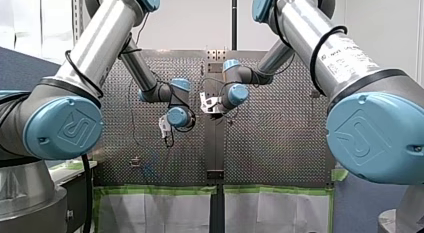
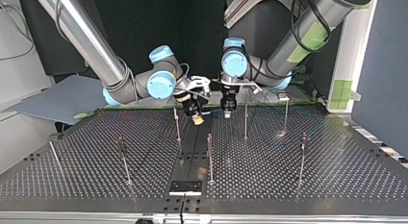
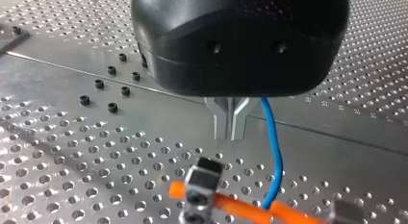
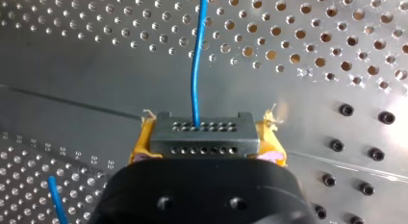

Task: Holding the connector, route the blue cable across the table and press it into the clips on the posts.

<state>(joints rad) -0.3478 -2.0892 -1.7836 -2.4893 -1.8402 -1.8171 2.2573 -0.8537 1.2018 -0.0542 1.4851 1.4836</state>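
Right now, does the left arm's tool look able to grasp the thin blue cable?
Probably yes. The thin blue cable hangs beside the left tool, nothing between them, though its metal fingers look shut and need opening. The right tool holds the dark connector block.

Hardly anything legible
Print on my right arm (image 1: pixel 345 55) is showing too blurred to read; blue joint caps (image 1: pixel 65 128) are bearing an embossed logo.

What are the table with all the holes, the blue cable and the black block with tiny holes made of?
The table looks like metal, grey and shiny with drilled holes. The blue cable seems a wire in smooth plastic skin; it bends softly. The black block, the connector, looks like matte hard plastic, though I can't be sure.
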